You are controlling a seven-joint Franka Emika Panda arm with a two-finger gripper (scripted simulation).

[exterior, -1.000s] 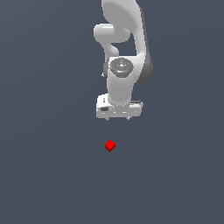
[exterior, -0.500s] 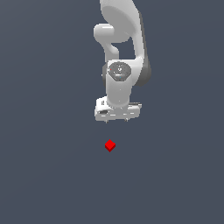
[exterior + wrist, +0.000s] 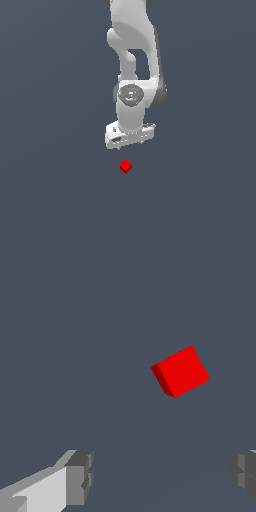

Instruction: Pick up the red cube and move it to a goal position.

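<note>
Gripper [image 3: 131, 141] hangs from the white arm [image 3: 134, 60], pointing down, nothing in it. In the wrist view the two fingers [image 3: 80, 478] sit wide apart at opposite sides of the frame, with bare grey surface between them, so the jaws stand apart and empty.

Red cube [image 3: 126, 166] lies on the grey worktop [image 3: 55, 200], on its own, near the gripper but clearly apart from it, no contact. In the exterior view it shows just below the gripper body and a touch toward the exterior view's left of the gripper's middle. In the wrist view the red cube [image 3: 181, 371] is ahead of the fingers, not between them, and its edges are turned at an angle to the line joining the fingers.

Step, as I judge it: approach phase, before the grasp. Cube not yet picked up, no goal marker visible in either view.

Next move likely calls for shifting the gripper over the cube until it sits centred between the fingers, probably turning the wrist so the pads meet flat faces rather than corners, then lowering and closing. Cube is tiny against the gripper, so a small centring error could push it aside.
</note>
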